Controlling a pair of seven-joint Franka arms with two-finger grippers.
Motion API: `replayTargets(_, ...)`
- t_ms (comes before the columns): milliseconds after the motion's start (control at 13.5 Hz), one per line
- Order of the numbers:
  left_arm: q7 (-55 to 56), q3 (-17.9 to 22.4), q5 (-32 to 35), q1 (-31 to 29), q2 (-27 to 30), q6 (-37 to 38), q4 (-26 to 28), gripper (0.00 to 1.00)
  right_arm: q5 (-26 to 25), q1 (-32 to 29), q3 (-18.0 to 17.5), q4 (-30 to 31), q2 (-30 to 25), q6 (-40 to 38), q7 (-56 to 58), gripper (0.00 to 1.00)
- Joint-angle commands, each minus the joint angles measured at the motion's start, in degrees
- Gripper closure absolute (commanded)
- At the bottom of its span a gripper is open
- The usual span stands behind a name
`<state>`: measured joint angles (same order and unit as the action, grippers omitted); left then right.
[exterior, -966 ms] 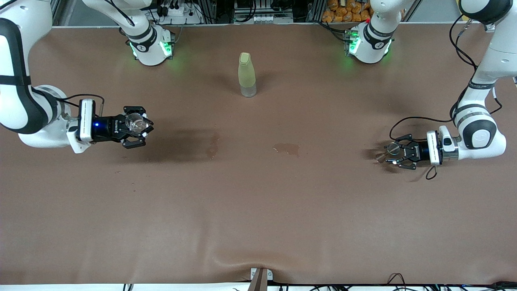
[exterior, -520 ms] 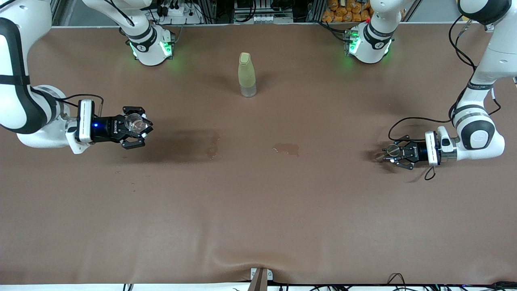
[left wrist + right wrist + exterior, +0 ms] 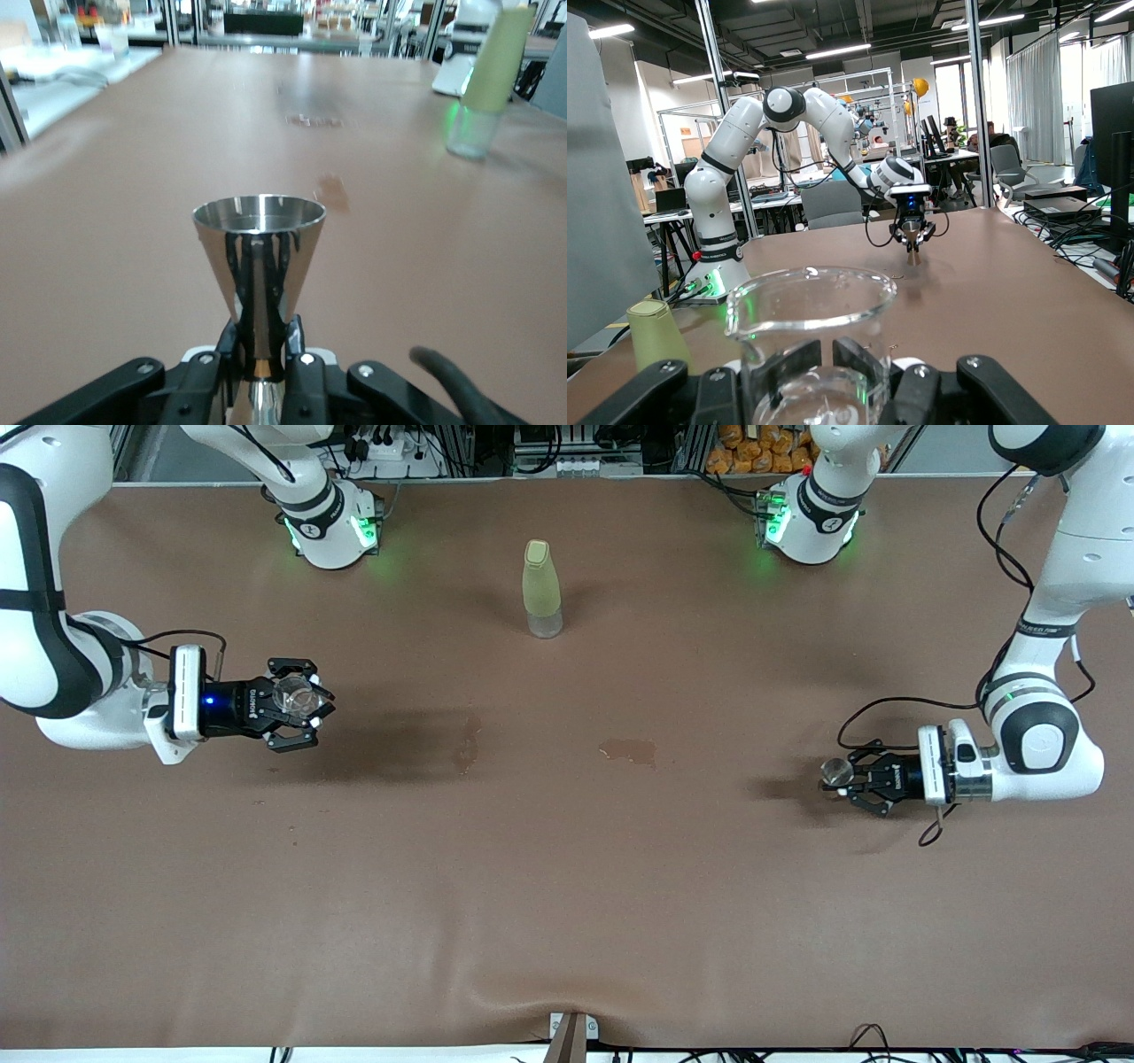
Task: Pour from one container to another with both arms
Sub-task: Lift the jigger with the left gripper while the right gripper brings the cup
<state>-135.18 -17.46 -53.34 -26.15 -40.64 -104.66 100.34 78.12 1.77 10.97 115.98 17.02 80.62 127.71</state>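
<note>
My right gripper [image 3: 299,703] is shut on a clear glass beaker [image 3: 295,695], held upright over the right arm's end of the table. In the right wrist view the beaker [image 3: 808,323] stands between the black fingers [image 3: 788,367]. My left gripper [image 3: 848,776] is shut on a small steel jigger [image 3: 834,771], low over the left arm's end of the table. The left wrist view has the jigger's cone [image 3: 259,252] upright, its narrow waist pinched between the fingers [image 3: 299,354]. The left gripper [image 3: 911,232] also shows farther off in the right wrist view.
A pale yellow-green bottle [image 3: 541,589] stands mid-table near the arms' bases, between the two grippers. Two wet stains [image 3: 629,751] [image 3: 467,744] mark the brown cloth [image 3: 567,886] in the middle. The arm bases [image 3: 332,527] [image 3: 806,522] glow green.
The left gripper's fingers have closed on the jigger, and it has shifted a little toward the middle of the table. The right arm with the beaker has not moved.
</note>
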Motion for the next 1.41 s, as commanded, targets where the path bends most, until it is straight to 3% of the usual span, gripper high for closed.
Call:
replayTargets(0,0.09,-2.74,-5.09,2.49,1.61,-2.46,0.03,0.89,-0.16,0.34,0.1,-0.49,-0.24,0.33,-1.33,1.0)
replayTargets(149,0.09,-4.41,-7.12,5.92,2.58,-5.54,-1.72,1.0,0.19,0.69,0.02,-0.49,-0.24,0.33,-0.63,1.0)
replayTargets(520,0.09,-4.51,-15.81,17.08,2.5,-15.29,-6.47,1.0,0.45,4.99,0.01,-0.32,0.29,0.33,1.66,1.0)
replayTargets(966,-0.09,-4.51,-33.57,27.8,1.71,-22.69,-6.56,1.0,4.4,9.73,0.01,0.47,1.78,1.56,3.41,1.0)
replayTargets(1337,-1.23,-3.9,-42.62,37.3,-3.39,-29.01,-8.94,1.0,9.41,14.3,0.01,2.93,2.14,4.02,5.18,1.0)
